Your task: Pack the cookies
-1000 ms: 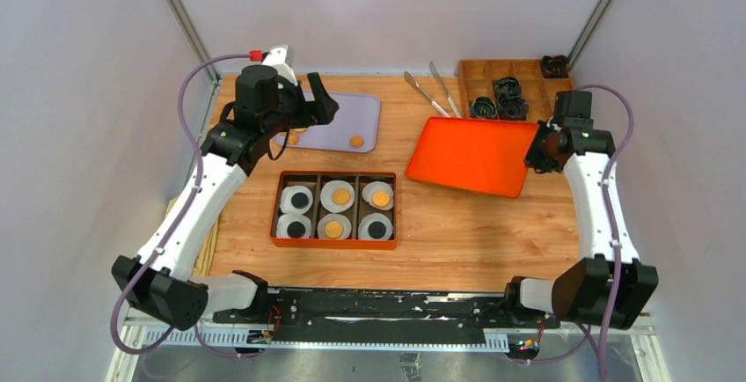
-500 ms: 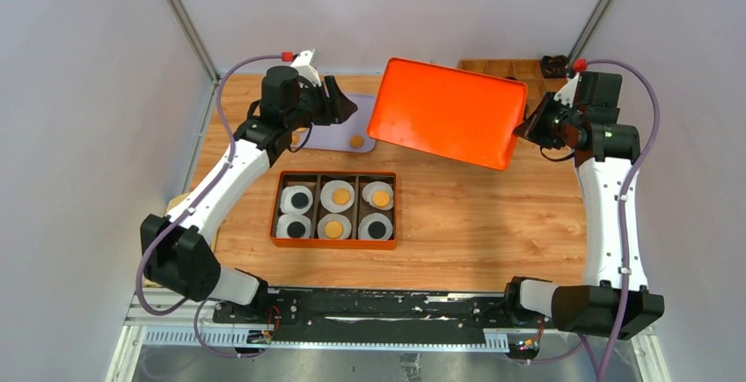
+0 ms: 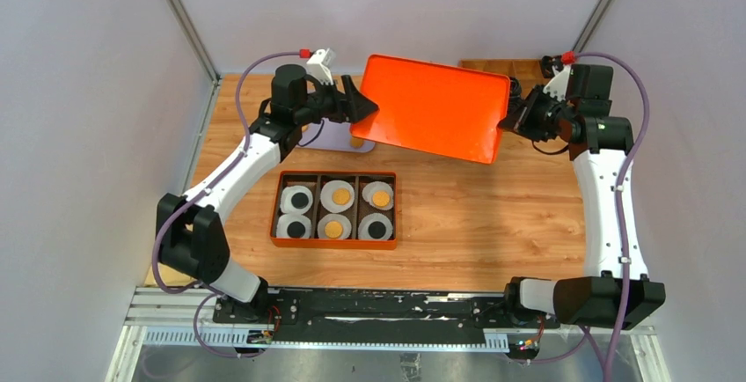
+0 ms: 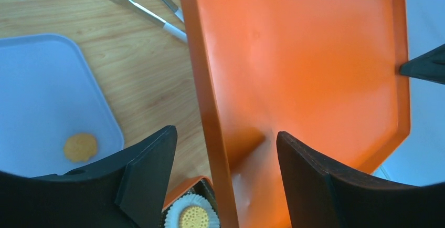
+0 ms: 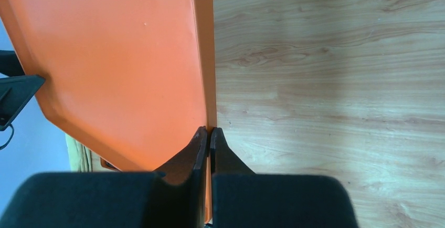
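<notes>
— Hanging over the far desk (image 3: 493, 215), the orange lid (image 3: 431, 109) is pinched at its right rim by the right pincer (image 5: 210, 133).
— And the left pincer (image 4: 224, 133)?
— Spread wide, straddling the lid's left rim. Half a second ago it sat apart from it, with the lid further right.
— Cookies?
— Six cookies (image 3: 340, 196) sit in the open box (image 3: 334, 243), with bare desk around it. More lie on the lavender tray (image 4: 42, 81).

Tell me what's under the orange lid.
Metal tongs on the table, seen from the left wrist. From above, the orange lid hides them and part of a wooden organizer.
</notes>
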Tool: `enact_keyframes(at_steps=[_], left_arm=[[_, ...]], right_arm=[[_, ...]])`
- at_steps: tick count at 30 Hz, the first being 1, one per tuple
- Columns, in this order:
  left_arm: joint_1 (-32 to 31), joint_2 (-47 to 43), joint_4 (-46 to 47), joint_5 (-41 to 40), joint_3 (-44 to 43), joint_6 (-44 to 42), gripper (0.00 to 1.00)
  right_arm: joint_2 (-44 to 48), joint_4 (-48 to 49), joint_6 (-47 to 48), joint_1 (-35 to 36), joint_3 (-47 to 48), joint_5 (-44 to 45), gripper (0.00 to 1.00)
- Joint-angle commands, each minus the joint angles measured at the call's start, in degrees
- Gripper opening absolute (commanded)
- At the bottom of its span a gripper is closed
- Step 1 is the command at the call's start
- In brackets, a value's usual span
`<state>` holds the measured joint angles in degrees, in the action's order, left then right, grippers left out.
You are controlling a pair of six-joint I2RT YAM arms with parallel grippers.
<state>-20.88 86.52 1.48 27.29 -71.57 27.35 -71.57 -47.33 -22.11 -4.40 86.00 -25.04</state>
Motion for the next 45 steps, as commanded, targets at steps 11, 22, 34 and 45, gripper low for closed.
enact_keyframes(at_steps=[11,22,34,45], left_arm=[[-1.8,1.6,7.3,7.7,-0.1,5.5,0.25],[-1.8,-2.1,-0.1,4.0,-0.7,4.7,0.17],[-1.8,0.4,-18.8,-5.0,-15.9,2.1,0.16],[-1.7,16.4,-45.8,-6.1,-54.3,4.6,0.16]], right_arm=[[-5.7,7.0,-0.6,9.1,-0.4,3.4,0.02],[-5.2,10.2,4.6,10.6,0.5,18.3,0.6],[2.8,17.7,18.2,26.0,-7.9,38.8,0.71],[2.3,35.4,35.4,53.3,-19.1,64.6,0.72]])
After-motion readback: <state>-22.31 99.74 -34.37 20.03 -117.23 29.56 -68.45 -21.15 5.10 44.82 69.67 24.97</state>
